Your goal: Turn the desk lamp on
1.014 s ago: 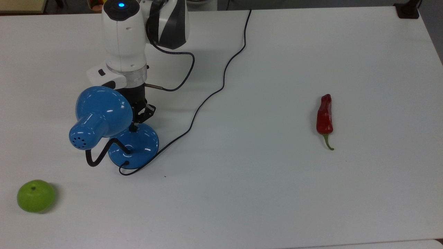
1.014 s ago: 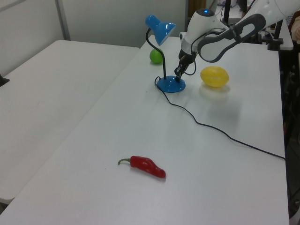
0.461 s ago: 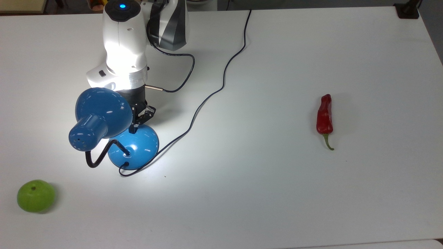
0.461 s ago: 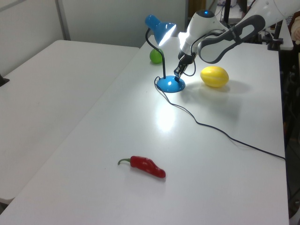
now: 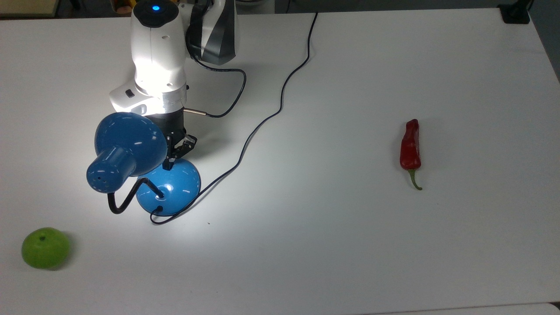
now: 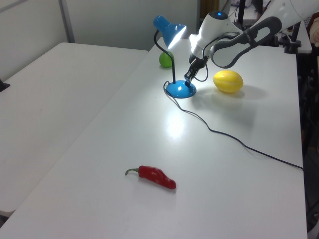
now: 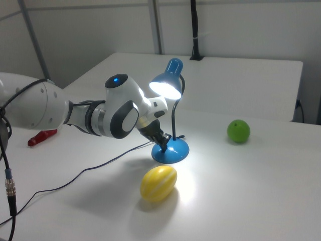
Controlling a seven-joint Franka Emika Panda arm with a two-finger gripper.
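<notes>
The desk lamp stands lit at the top view's left: glossy blue shade [image 5: 127, 140], black bendy neck, round blue base [image 5: 175, 186]. Its shade [image 7: 168, 86] glows in the right view and throws a bright pool of light on the white table. My gripper [image 5: 168, 164] points down at the far edge of the base, its tip touching the dome, and its fingers look shut with nothing held. The left view shows the gripper [image 6: 188, 79] on the base [image 6: 179, 90] below the shade [image 6: 170, 29]. My fingertips hide the switch in the top view.
The lamp's black cord [image 5: 262, 122] snakes across the table to its far edge. A green apple [image 5: 45, 247] lies near the front left, a red chili [image 5: 410, 146] at the right. A yellow fruit [image 7: 158, 183] sits close to the base. A second table [image 6: 50, 99] adjoins.
The lamp was dark one second ago and is now lit, with a bright patch on the table. The gripper's tip has stayed on the base, barely moving.
</notes>
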